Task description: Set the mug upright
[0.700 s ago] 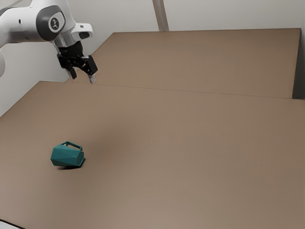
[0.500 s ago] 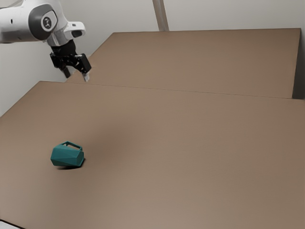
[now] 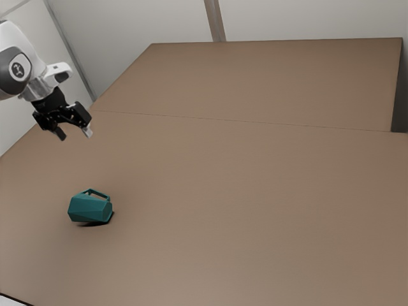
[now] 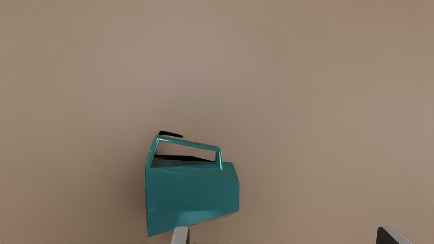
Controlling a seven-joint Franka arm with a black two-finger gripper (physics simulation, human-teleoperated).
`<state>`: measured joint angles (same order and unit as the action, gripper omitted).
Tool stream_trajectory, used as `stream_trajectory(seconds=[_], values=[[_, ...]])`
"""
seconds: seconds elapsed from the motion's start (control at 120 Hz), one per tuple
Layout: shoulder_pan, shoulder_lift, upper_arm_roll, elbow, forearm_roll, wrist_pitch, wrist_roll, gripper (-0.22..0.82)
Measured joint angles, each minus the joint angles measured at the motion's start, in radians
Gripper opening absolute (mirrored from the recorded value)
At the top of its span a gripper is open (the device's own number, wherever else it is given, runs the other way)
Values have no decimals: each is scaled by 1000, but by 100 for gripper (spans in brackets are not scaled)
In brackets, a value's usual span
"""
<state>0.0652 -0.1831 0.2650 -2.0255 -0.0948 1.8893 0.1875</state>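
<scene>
Mug: the teal faceted mug (image 3: 90, 208) lies on its side on the plain brown counter (image 3: 255, 210), so the upright pose is not met at this reading. Its angular loop handle (image 4: 190, 143) sticks out sideways along the body, roughly level with the counter or tipped up a little; exact tilt not resolved. One end of the body is wider than the other; the wider is probably the mouth, though the opening is not visible.

Claw: the black two-finger claw (image 3: 75, 135) is wide, nothing between its fingers, well above the counter and apart from the mug. In the wrist view the mug sits off toward one finger (image 4: 180, 235), not centred in the gap.

Step in hand (judged): approach, ahead of a grasp.

Next: shift sideways until the body falls between the fingers, descend, close, raise slightly, then roll the mug about a quarter turn so the narrower end goes down.

Risk: a finger landing on the body during descent, or the tapered walls slipping in the grip.
</scene>
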Motion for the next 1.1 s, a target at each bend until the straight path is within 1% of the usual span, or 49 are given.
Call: stream_trajectory(seconds=[0.075, 0.125, 0.175, 0.275, 0.467, 0.633, 0.792, 0.9, 0.975, 1.1], values=[[73, -53, -35, -95, -44, 58, -2, 60], [123, -74, -67, -134, -78, 89, 0, 60], [158, -91, -85, -163, -104, 117, 9, 60], [241, -102, -106, -216, -171, 170, 59, 60], [376, -111, -145, -301, -295, 235, 228, 60], [449, -114, -150, -367, -335, 265, 389, 60], [463, -109, -167, -447, -541, 324, 539, 60], [481, -75, -171, -466, -676, 346, 659, 60], [498, -64, -171, -482, -732, 353, 735, 60], [563, -50, -173, -511, -774, 346, 860, 60]])
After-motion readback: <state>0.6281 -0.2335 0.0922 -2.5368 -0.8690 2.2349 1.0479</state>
